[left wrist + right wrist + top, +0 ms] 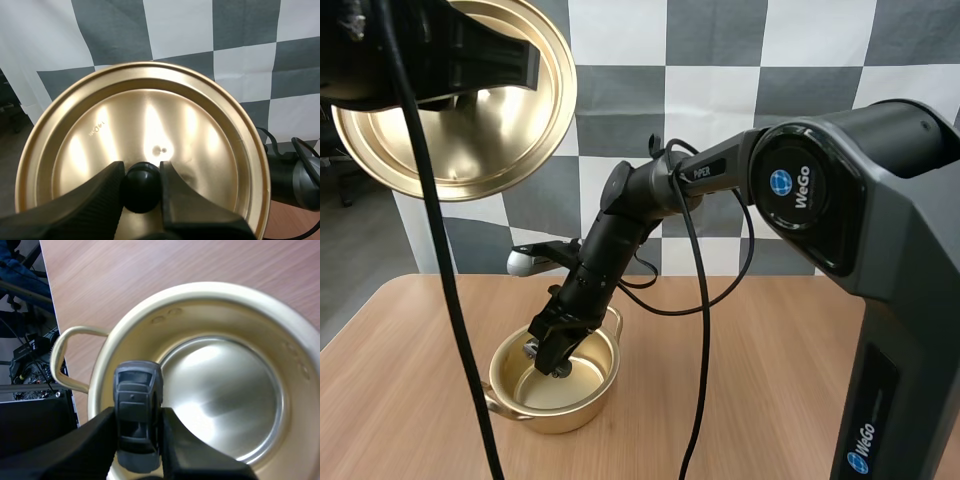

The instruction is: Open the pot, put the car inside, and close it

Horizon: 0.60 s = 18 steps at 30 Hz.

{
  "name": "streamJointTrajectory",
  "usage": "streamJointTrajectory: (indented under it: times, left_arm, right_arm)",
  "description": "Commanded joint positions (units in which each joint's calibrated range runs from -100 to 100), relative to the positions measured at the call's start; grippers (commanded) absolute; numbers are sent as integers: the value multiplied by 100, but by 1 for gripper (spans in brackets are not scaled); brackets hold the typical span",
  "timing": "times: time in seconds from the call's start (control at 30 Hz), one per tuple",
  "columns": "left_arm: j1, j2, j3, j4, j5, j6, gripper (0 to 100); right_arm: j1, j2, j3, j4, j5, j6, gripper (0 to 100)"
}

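Note:
A golden pot [556,400] stands open on the wooden table, its shiny bottom [220,400] bare. My right gripper [556,362] reaches down into the pot's mouth, shut on a small dark grey toy car [137,415] held just inside the pot's rim [150,335]. My left gripper [141,192] is raised high at the left, shut on the black knob [142,187] of the golden lid [470,110]. The lid [142,145] is held tilted, with its knobbed side toward my wrist.
The pot has two wire handles, one [65,360] toward the table's near side and one [615,318] at its far side. Bare wooden table [760,390] spreads around the pot. The table's left edge [345,320] lies a short way from the pot.

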Motion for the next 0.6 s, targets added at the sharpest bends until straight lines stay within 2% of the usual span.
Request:
streamJointTrajectory:
  times: [0.0, 0.57]
  left_arm:
    - [0, -7, -5, -15, 0, -1, 0]
    - [0, -32, -5, -16, 0, -1, 0]
  right_arm:
    - [1, 40, -371, 13, 4, -37, 0]
    - [1, 521, -425, 103, 4, -54, 0]
